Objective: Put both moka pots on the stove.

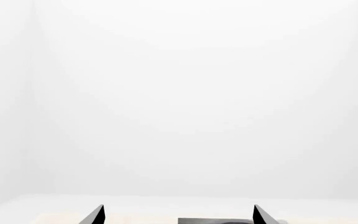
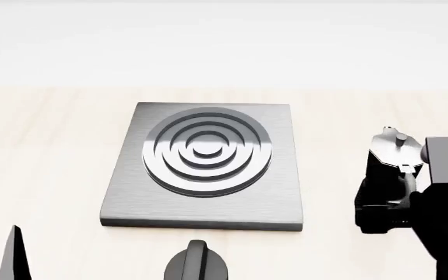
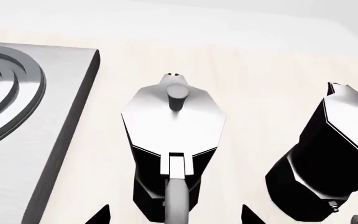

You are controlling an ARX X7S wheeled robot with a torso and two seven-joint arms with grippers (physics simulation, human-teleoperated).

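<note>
At 3 o'clock of the square brushed grey metal stove (image 2: 208,166), on the pale wood bench (image 2: 45,151), two glossy black faceted moka pots (image 3: 173,140) (image 3: 331,163) stand w/ right gripper (image 3: 174,215) fingers apart around the nearer pot; left gripper (image 1: 177,215) fingers apart, empty.

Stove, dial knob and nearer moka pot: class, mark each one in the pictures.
stove (image 2: 279,198), head view, bare front right part of the plate.
dial knob (image 2: 196,265), head view, its raised grip.
moka pot (image 3: 173,121), right wrist view, its silvery lid.
</note>
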